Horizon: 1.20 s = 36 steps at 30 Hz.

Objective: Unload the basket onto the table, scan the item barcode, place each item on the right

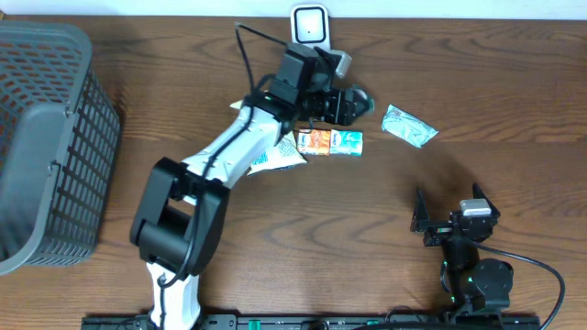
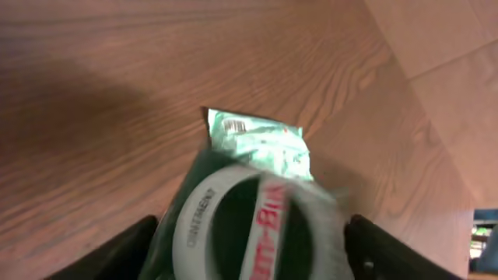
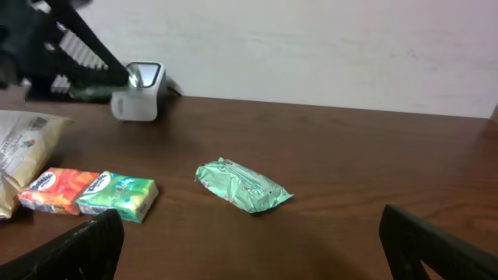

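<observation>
The left claw (image 1: 347, 103) reaches to the 12 o'clock side of the table (image 1: 275, 238), its fingers (image 2: 132, 245) either side of a green ointment box (image 2: 233, 225). The wrist view is blurred, but they hold the box in the air, clear of the table. The box is at about 5 o'clock from the white scanner (image 1: 310, 25), near it but not in front of its window. A green foil packet (image 1: 408, 126) lies at 4 o'clock from the ointment box. An orange-and-green tissue box (image 1: 330, 142) lies at 7 o'clock, beside a white snack bag (image 3: 19, 144) partly under the arm. The right claw (image 1: 449, 225) waits at the table's 5 o'clock with its jaws spread wide and nothing between them. A grey basket (image 1: 46, 137) stands at 9 o'clock.

The ointment box appears to be the item in hand, held up well above the table. For a scan, the claw would need a firm hold and a turn toward 11 o'clock so the code faces the window. The box's smooth flat side could slip in a loose grip.
</observation>
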Available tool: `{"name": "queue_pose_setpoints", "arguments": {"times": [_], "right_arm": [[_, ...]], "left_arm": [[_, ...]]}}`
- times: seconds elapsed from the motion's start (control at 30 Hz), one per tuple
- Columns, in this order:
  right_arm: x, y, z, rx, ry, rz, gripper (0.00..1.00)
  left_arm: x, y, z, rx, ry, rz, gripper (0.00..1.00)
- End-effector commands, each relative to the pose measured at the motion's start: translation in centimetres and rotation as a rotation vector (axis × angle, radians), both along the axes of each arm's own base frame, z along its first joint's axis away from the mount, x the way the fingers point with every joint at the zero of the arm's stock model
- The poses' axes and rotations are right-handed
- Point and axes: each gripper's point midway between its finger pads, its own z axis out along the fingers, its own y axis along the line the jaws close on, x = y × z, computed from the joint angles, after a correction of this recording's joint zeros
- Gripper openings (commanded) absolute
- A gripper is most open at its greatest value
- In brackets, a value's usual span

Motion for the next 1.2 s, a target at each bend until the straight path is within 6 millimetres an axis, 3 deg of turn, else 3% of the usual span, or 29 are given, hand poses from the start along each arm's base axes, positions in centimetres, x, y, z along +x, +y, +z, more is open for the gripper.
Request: {"name": "queue_pose_setpoints", "arguments": {"times": [0.0, 0.03, 0.17, 0.33, 0.37, 0.4, 0.47, 0.53, 0.67, 0.83, 1.0, 1.07, 1.17], "right_arm": [[0.0, -0.2, 0.0, -0.009, 0.0, -0.007, 0.99], [0.0, -0.2, 0.0, -0.009, 0.0, -0.007, 0.99], [0.0, -0.2, 0.0, -0.009, 0.0, -0.007, 0.99], [0.0, -0.2, 0.0, -0.009, 0.0, -0.007, 0.99], [0.0, -0.2, 0.0, -0.009, 0.0, -0.007, 0.99], [0.0, -0.2, 0.0, -0.009, 0.0, -0.007, 0.99], [0.0, -0.2, 0.0, -0.009, 0.0, -0.007, 0.99], [0.0, -0.2, 0.0, -0.009, 0.0, -0.007, 0.99], [0.0, -0.2, 0.0, -0.009, 0.0, -0.007, 0.99], [0.0, -0.2, 0.0, -0.009, 0.0, -0.007, 0.99], [0.0, -0.2, 0.0, -0.009, 0.0, -0.007, 0.99], [0.0, -0.2, 0.0, -0.009, 0.0, -0.007, 0.99], [0.0, -0.2, 0.0, -0.009, 0.0, -0.007, 0.99]], "left_arm": [[0.6, -0.1, 0.7, -0.003, -0.044, 0.015, 0.86], [0.6, -0.1, 0.9, -0.005, -0.048, 0.016, 0.92], [1.1, 0.9, 2.7, -0.014, -0.088, 0.028, 0.97], [2.0, 4.1, 6.7, -0.034, -0.136, 0.089, 0.94], [2.1, 4.9, 7.4, -0.034, -0.139, 0.105, 0.86], [2.2, 5.9, 8.0, -0.03, -0.137, 0.124, 0.72], [2.5, 8.6, 8.5, 0.012, -0.119, 0.2, 0.31], [2.6, 12.0, 8.3, 0.09, -0.085, 0.303, 0.09], [1.6, 18.0, 6.3, 0.295, 0.007, 0.49, 0.07], [-0.6, 22.6, 3.5, 0.535, 0.097, 0.616, 0.07], [-3.4, 29.4, 2.3, 0.821, 0.183, 0.897, 0.07], [-4.2, 30.6, 2.3, 0.87, 0.202, 0.952, 0.07], [-4.5, 30.7, 2.1, 0.881, 0.213, 0.945, 0.07]]}}
